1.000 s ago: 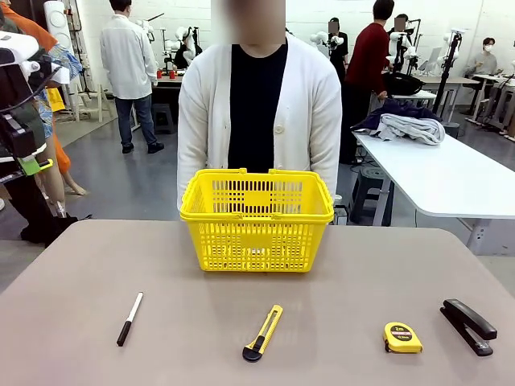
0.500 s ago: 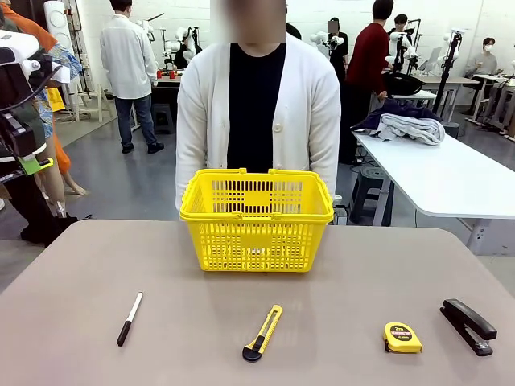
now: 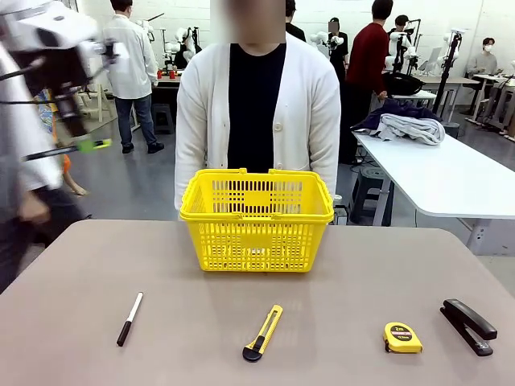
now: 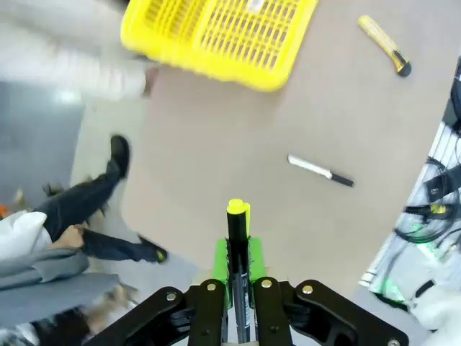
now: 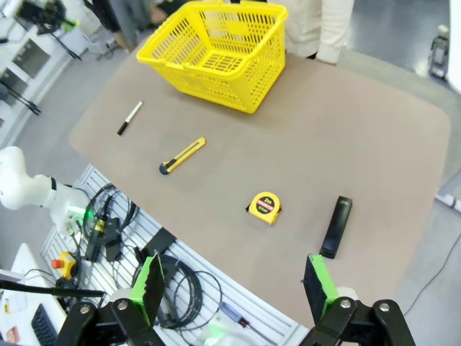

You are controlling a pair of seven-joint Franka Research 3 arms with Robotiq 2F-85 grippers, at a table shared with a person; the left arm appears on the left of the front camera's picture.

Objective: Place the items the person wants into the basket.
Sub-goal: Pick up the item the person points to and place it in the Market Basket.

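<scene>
While raised high at the table's (image 3: 354,273) left side, clamped shut in left gripper (image 4: 238,254): black pen (image 4: 237,223), yellow tip poking out. Spread wide, nothing between: right gripper (image 5: 234,282), high over near edge. Lying on table: marker (image 3: 129,318), tape measure (image 3: 402,337); farther back, basket (image 3: 257,219) before person (image 3: 257,104).

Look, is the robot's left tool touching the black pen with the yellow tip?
Touching. The left wrist view shows the left tool shut on the pen, with its green pads pressed against both sides of the black barrel.
</scene>
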